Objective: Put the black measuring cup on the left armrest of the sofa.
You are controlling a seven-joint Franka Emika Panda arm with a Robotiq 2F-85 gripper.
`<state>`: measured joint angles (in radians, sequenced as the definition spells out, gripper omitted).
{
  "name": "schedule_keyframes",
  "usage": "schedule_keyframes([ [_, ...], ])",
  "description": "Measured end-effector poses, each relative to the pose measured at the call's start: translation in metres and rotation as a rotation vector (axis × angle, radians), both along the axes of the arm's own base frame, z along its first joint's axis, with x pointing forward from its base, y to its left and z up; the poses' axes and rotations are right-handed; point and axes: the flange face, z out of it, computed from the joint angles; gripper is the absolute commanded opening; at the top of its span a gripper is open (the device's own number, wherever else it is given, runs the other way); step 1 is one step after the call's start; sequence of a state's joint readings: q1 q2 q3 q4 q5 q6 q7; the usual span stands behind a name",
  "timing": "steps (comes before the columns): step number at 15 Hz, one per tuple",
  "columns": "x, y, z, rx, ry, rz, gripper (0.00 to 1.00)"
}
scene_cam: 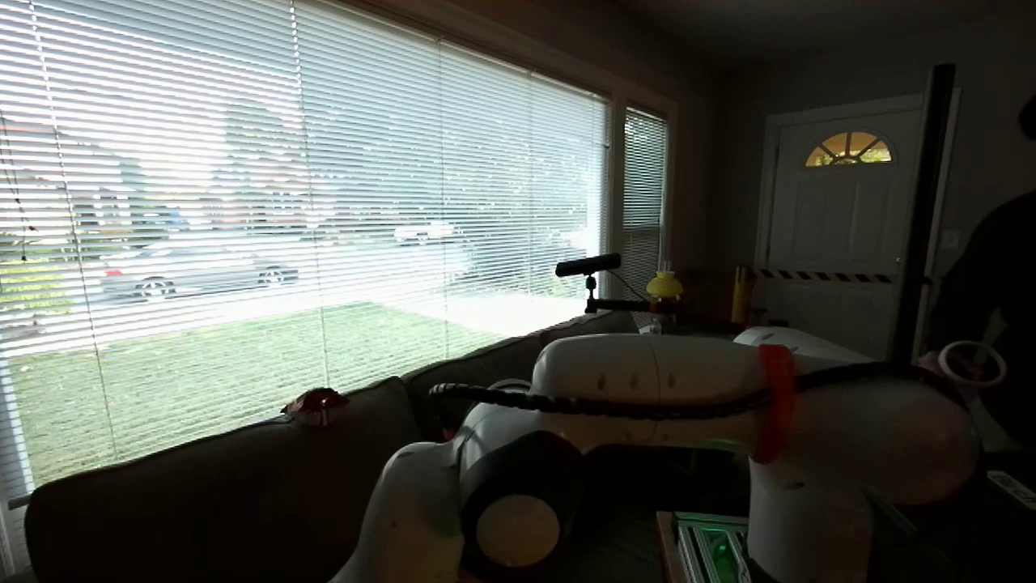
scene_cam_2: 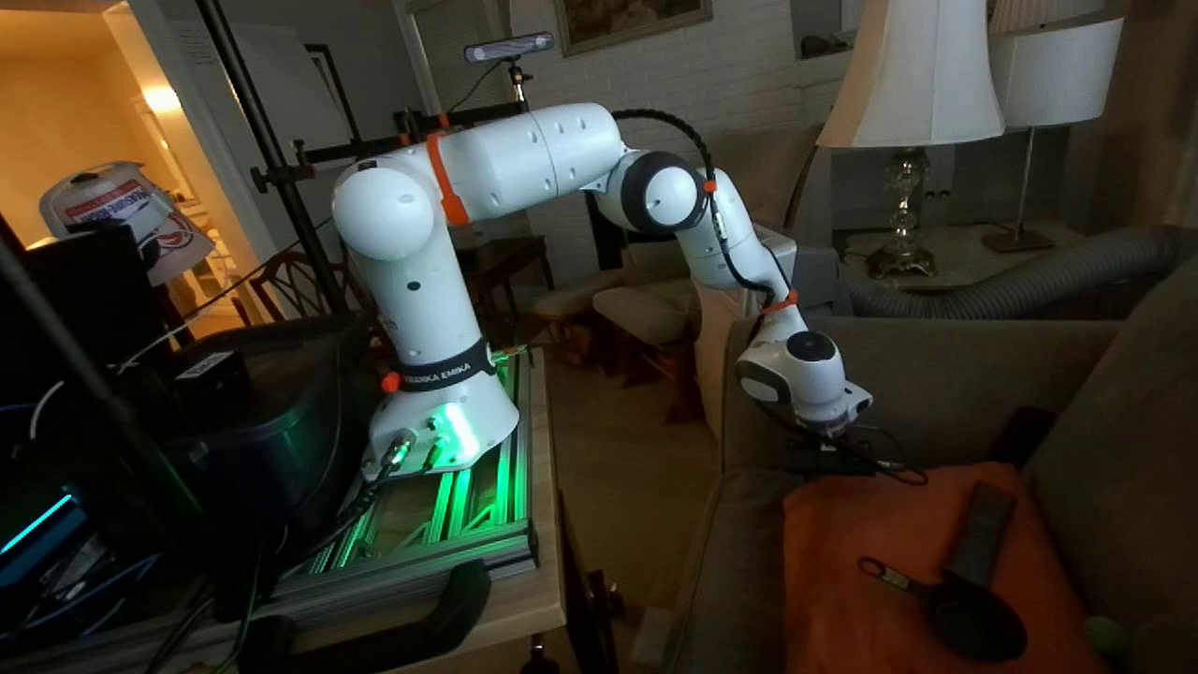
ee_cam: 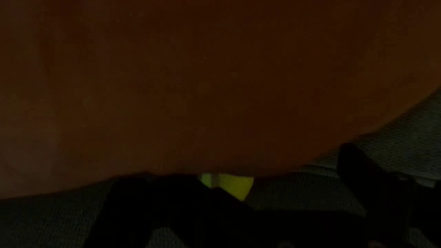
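1. One white arm (scene_cam_2: 524,159) reaches from the left over the sofa (scene_cam_2: 737,576); the step in hand looks like the approach to the black measuring cup (scene_cam_2: 976,620).
2. Next to the right, the gripper (scene_cam_2: 831,461) hangs low by the far left corner of the orange cushion (scene_cam_2: 833,562). Its fingers (ee_cam: 351,158) look spread in the dim wrist view, nothing of the cup between them; a yellow patch (ee_cam: 237,186) shows there, too little to name. Raise first, then travel, so the cushion is not dragged.
3. Beyond it stands the far armrest (scene_cam_2: 936,370), probably the left one meant, judged from the robot's side.
4. Farther right and nearer, the cup lies on the cushion, well apart from the gripper, its handle (scene_cam_2: 903,582) pointing left. Turn the jaws to straddle that handle and come down slowly; the soft cushion will likely yield.
5. At the cup's far side lies a dark slab (scene_cam_2: 983,524); whether they touch, I cannot tell. Lift straight up to avoid snagging it.
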<state>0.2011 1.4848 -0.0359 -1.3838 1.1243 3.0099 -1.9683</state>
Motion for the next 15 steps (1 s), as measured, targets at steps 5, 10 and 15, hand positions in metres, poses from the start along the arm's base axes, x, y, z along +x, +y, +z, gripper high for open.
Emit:
schedule_keyframes([
  [5,0.012,0.001,0.009,-0.014,-0.039,0.006,0.74],
  [10,0.015,-0.001,0.011,-0.019,-0.055,-0.001,0.45],
  [15,0.015,-0.004,0.011,-0.018,-0.055,-0.016,0.08],
])
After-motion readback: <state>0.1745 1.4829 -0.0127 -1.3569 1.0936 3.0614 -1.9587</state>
